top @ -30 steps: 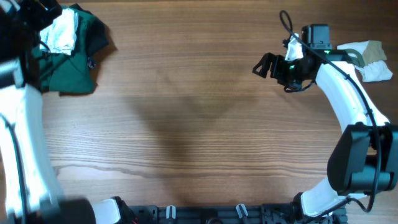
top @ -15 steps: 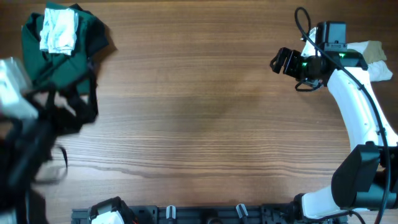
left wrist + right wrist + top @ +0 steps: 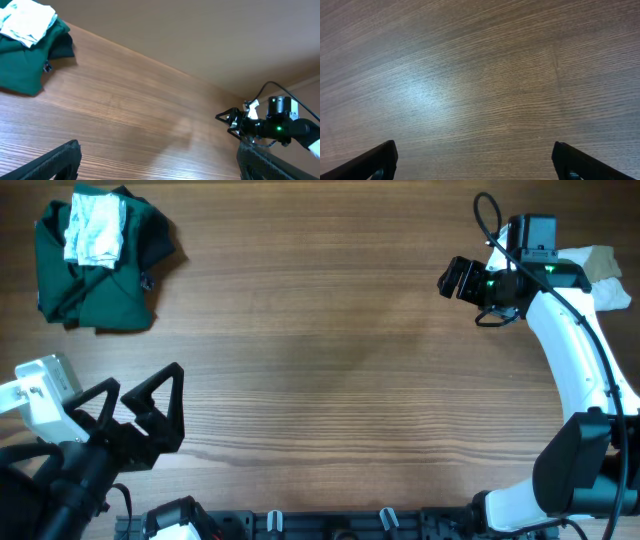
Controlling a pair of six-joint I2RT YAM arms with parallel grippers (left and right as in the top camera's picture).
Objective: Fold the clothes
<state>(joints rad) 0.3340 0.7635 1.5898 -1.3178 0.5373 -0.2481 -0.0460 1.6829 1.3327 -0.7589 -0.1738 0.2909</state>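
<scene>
A pale blue-and-white garment (image 3: 95, 230) lies folded on top of a dark green heap (image 3: 100, 285) at the table's far left corner. Both also show in the left wrist view, the pale garment (image 3: 27, 20) on the green heap (image 3: 22, 62). A white-and-olive piece (image 3: 600, 268) lies at the far right, partly behind my right arm. My left gripper (image 3: 140, 395) is open and empty near the front left, far from the heap; its jaws stand wide apart (image 3: 165, 170). My right gripper (image 3: 458, 280) is open and empty above bare wood (image 3: 480, 167).
The wooden table (image 3: 320, 360) stretches between the two arms. My right arm (image 3: 272, 125) shows in the left wrist view at the far right. A dark rail (image 3: 330, 525) runs along the front edge.
My left arm has swung from over the green heap at the far left down to the front left of the table. My right gripper shifted slightly to the right, then held still.
</scene>
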